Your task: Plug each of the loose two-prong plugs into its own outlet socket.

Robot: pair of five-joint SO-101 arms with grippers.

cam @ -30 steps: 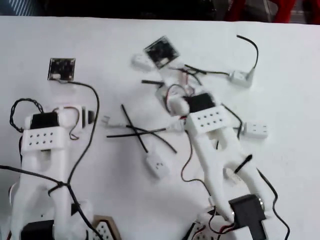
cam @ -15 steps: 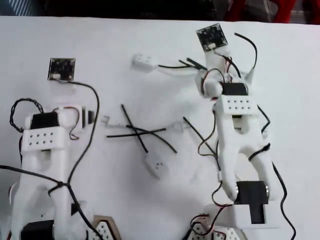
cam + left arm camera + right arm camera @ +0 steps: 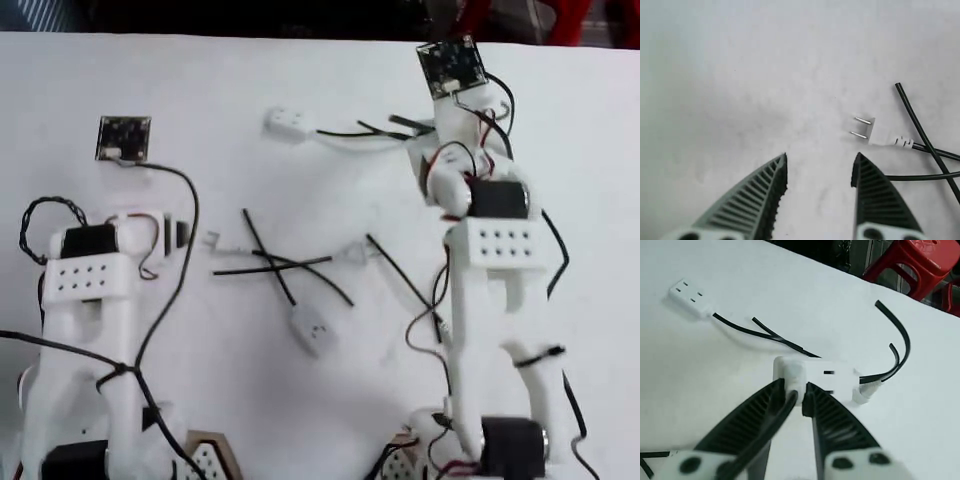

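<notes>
My right gripper [image 3: 795, 390] is shut on a white plug [image 3: 789, 372], whose black cord runs back along one finger. The plug meets a white socket block [image 3: 835, 380] with a curling black cord; the join is blurred, so I cannot tell whether the prongs are in. In the high view this arm [image 3: 495, 245] stretches to the table's far right. My left gripper [image 3: 820, 162] hangs open just above the table, a little short of a loose two-prong plug [image 3: 867, 129], which also lies at centre-left [image 3: 212, 240]. Another loose plug [image 3: 352, 255] lies mid-table.
A free socket [image 3: 290, 123] lies at the back centre, seen also from the right wrist [image 3: 689, 297]. A second socket [image 3: 315, 330] rests mid-table among crossed black cords [image 3: 280, 265]. The left arm [image 3: 88, 275] stands at the near left. A red stool [image 3: 920, 260] is beyond the table.
The right arm has swung from the middle of the table out to the far right, trailing a black cord. The left arm has kept still.
</notes>
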